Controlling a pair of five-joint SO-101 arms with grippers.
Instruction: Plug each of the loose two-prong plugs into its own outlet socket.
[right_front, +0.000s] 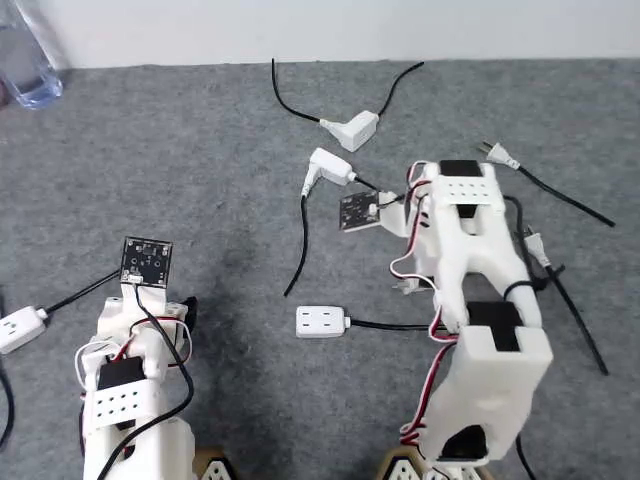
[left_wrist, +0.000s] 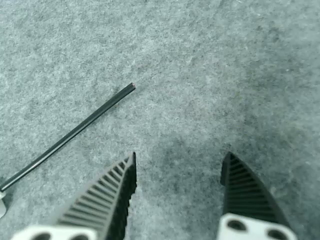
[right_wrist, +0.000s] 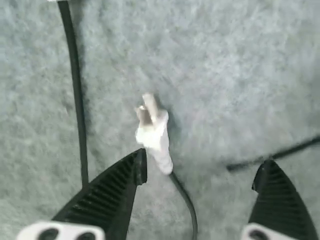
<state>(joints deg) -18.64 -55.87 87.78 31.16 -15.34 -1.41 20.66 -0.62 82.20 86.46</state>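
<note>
Grey felt counter (right_front: 200, 150): right end effector (right_wrist: 205, 165) spread over a white plug (right_wrist: 155, 132), left end effector (left_wrist: 181, 157) spread beside a black cable (left_wrist: 75, 132).

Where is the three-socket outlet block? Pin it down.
In the high view, the outlet block lies on the grey carpet between the two arms, closer to the right arm, with its black cable running under that arm.

The plug (right_wrist: 154, 132) came through blurred on my right wrist view, and I had the far-left outlet (right_front: 18, 328) clipped by the high view's edge.
</note>
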